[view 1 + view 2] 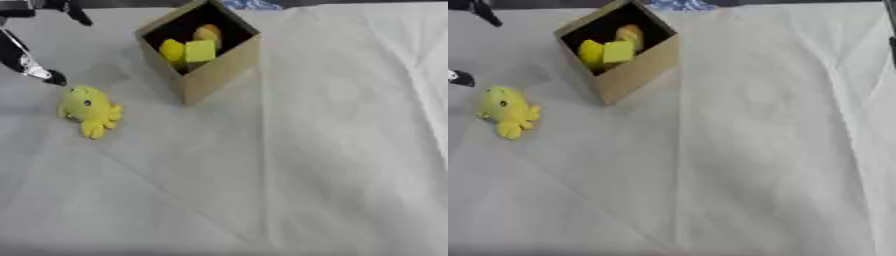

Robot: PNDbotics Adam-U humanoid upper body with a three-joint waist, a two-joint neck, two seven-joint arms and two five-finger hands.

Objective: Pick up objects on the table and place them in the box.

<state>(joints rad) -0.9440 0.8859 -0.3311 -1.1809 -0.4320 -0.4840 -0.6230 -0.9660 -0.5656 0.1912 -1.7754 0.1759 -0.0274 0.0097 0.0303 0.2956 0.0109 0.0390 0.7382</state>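
A yellow plush toy (90, 110) with a dark eye lies on the white cloth at the left. Just above and left of it hovers my left hand (24, 59), black and silver. Its fingers are spread and straight, and one dark fingertip (56, 78) ends a little short of the toy's top. Nothing is in the hand. An open cardboard box (213, 75) stands tilted at the upper middle. Inside it are a yellow cube (199, 50) and two rounded yellow-orange things. Only a sliver of my right hand shows, at the right edge.
The white cloth (306, 165) covers the whole table, with creases running across it. A blue patterned thing (677, 4) peeks out beyond the box at the far edge.
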